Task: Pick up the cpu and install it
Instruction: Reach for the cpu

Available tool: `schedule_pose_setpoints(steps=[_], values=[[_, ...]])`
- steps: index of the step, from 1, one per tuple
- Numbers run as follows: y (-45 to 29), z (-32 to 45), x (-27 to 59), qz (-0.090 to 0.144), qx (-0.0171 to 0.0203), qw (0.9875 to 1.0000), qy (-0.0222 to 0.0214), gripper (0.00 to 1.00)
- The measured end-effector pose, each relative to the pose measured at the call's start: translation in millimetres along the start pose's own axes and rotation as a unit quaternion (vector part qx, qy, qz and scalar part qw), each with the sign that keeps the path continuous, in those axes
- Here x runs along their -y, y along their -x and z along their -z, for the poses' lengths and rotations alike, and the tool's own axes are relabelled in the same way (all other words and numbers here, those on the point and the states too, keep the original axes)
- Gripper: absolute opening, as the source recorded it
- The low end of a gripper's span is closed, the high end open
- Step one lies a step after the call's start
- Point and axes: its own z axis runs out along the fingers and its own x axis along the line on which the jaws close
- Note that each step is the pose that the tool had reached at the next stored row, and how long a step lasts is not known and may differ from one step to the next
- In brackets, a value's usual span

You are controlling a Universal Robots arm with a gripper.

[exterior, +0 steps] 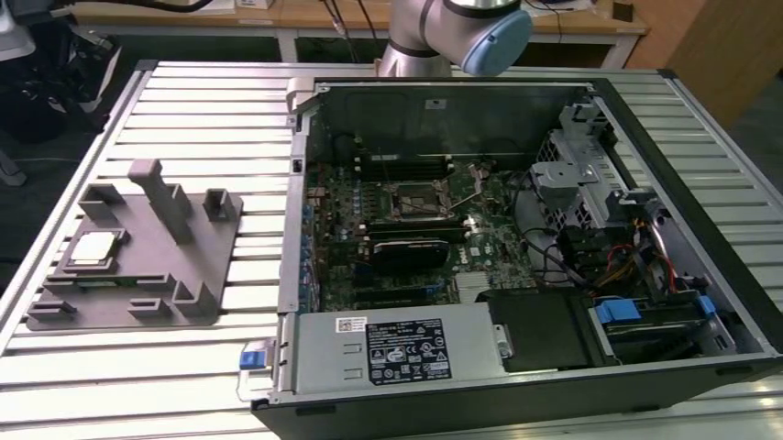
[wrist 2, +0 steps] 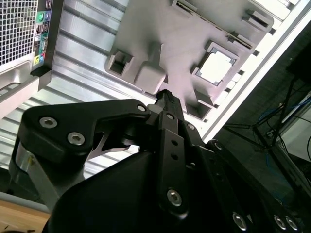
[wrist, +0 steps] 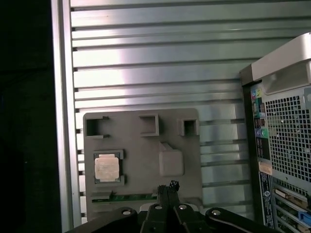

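Silver cpu (exterior: 95, 249) is seen lying in the grey tray (exterior: 183, 268) on the bench (exterior: 208, 119), not yet picked up, while the hand (wrist: 169, 188) is held clenched and empty, well apart from it, and the socket (exterior: 416, 202) in the computer (exterior: 526, 110) is seen bare.

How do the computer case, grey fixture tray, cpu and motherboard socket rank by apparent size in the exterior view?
1. computer case
2. grey fixture tray
3. cpu and motherboard socket: they look much alike, and they sit at different distances from the camera, so I leave them unranked.
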Motion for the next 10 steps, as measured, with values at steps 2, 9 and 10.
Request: schedule_pose_setpoints(steps=[2, 9, 10], values=[[-1.1, -1.1, 1.1, 0.0, 0.0, 1.0, 0.0002, 0.11], [-5.3, -6.1, 4.9, 0.001, -0.0004, 1.0, 0.0046, 0.11], [-6.0, -6.8, 5.3, 0.002, -0.0006, 1.0, 0.0058, 0.11]])
